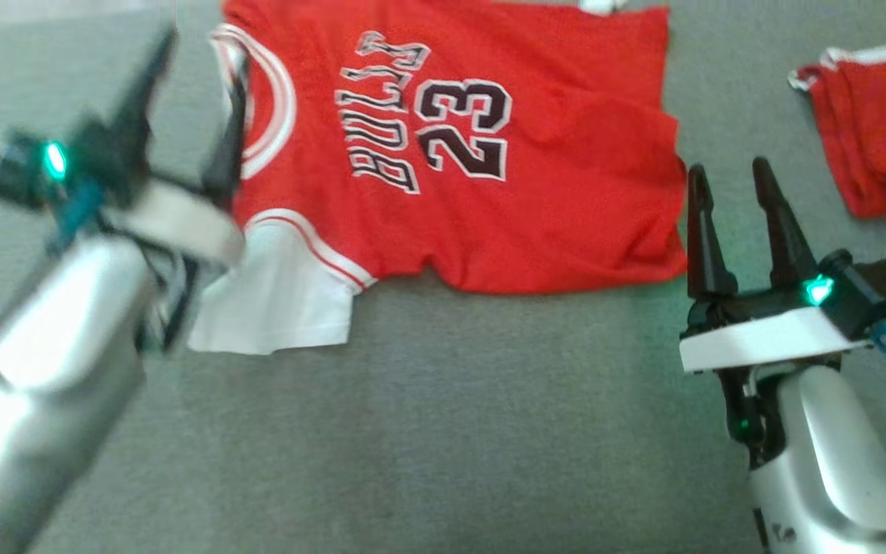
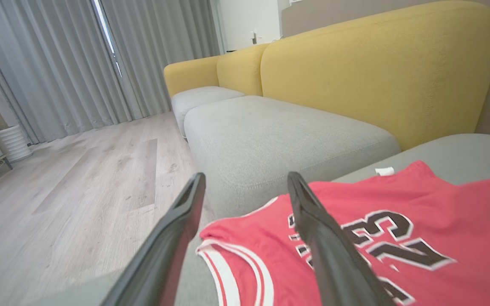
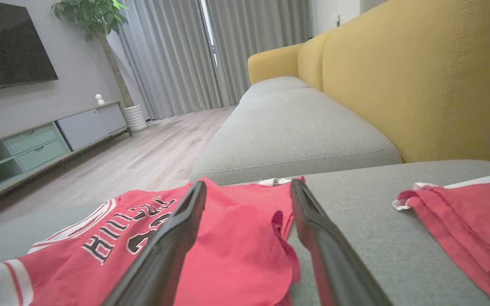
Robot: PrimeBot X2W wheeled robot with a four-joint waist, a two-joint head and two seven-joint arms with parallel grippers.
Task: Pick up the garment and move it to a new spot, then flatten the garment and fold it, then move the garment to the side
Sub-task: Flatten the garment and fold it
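The garment is a red jersey with "BULLS 23" on it, spread on the grey seat cushion, collar to the left and a white sleeve at the near left. My left gripper is blurred and hovers open over the collar edge, holding nothing. In the left wrist view the left gripper has both fingers spread above the garment. My right gripper stands open just right of the hem, empty. Seen from the right wrist, the right gripper points over the garment.
Another red cloth lies on the cushion at the far right, also seen as the red cloth. The yellow sofa back rises behind the seat. Wooden floor lies beyond the cushion's edge, with a low cabinet along the wall.
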